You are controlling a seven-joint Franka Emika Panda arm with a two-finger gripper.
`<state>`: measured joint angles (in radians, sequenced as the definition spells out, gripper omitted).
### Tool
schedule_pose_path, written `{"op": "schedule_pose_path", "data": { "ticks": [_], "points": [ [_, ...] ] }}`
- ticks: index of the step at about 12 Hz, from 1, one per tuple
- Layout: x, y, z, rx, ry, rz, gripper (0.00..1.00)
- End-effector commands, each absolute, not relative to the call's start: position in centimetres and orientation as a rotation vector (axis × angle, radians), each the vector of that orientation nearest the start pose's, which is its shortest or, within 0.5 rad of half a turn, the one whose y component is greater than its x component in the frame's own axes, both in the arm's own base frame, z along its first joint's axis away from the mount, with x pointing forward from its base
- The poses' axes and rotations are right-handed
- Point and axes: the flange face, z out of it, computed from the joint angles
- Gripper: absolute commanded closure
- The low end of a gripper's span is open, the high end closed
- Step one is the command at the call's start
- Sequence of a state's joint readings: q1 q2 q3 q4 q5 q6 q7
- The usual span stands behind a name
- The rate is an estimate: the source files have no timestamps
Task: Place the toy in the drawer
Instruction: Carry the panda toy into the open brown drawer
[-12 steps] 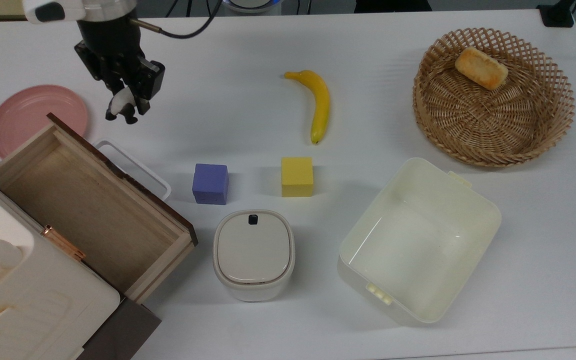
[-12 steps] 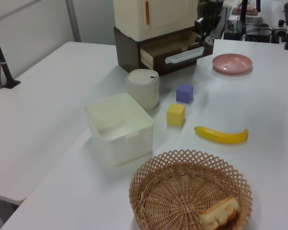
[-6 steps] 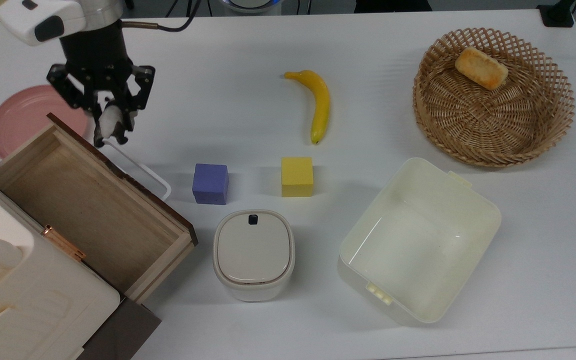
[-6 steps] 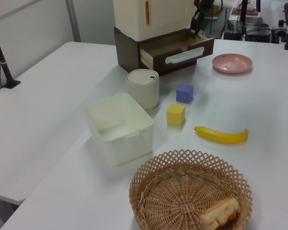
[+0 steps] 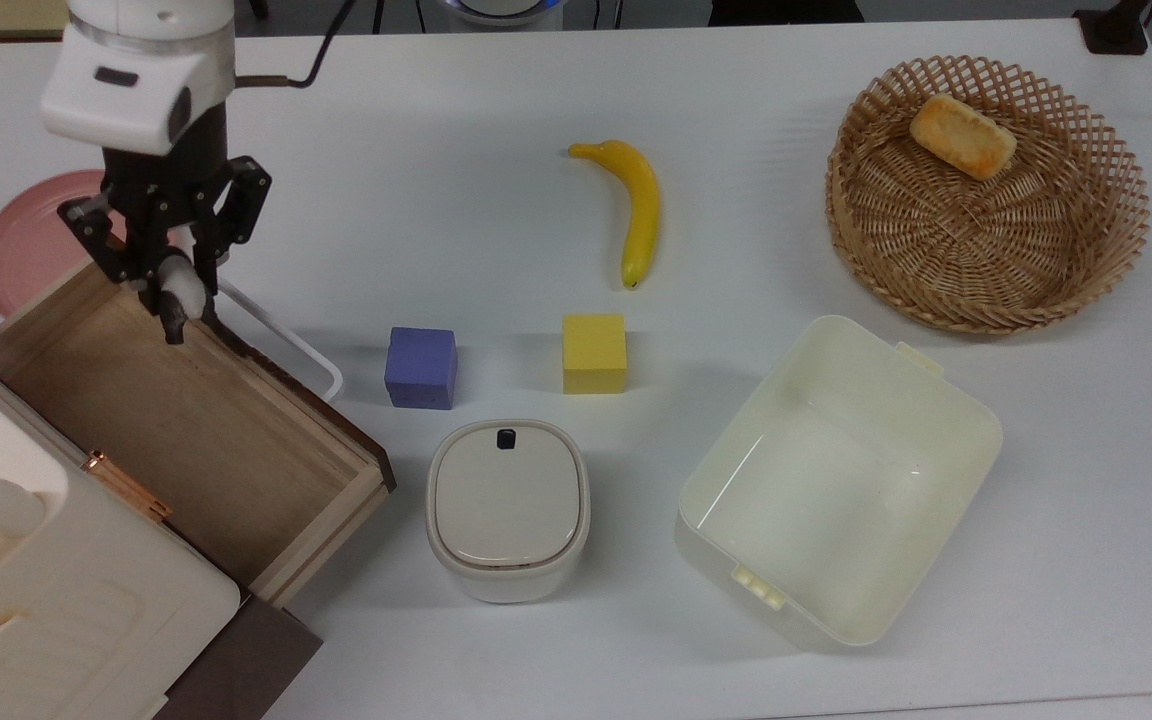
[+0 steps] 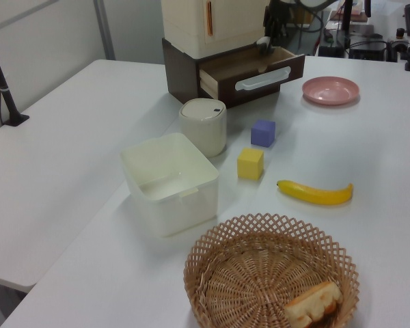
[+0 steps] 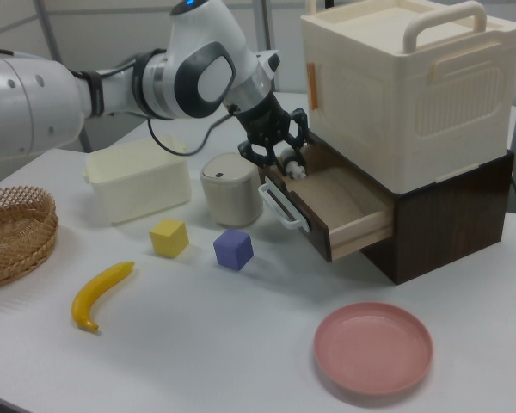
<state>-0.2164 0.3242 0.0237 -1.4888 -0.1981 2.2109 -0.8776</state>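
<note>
On white table, open drawer beside pink plate.

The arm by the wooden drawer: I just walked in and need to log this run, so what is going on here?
A single robot arm's gripper is shut on a small black-and-white toy and holds it over the front edge of the open drawer, above the white handle. The toy is not yet released inside. A purple cube, yellow cube, banana and pink plate sit untouched on the table.
</note>
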Motion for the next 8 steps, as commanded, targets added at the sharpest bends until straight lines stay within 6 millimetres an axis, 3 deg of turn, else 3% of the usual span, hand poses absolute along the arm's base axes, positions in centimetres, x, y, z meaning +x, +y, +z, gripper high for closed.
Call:
{"op": "schedule_pose_path", "data": {
  "ticks": [1, 3, 5, 8],
  "points": [
    [70.2, -14.3, 50.1, -3.162, -1.716, -0.403, 0.75],
    [70.9, -14.4, 48.7, -3.165, -1.846, -0.356, 0.68],
    [70.9, -14.4, 48.6, -3.170, -1.833, -0.366, 0.57],
    [70.9, -14.4, 48.7, -3.171, -1.813, -0.377, 0.51]
  ]
}}
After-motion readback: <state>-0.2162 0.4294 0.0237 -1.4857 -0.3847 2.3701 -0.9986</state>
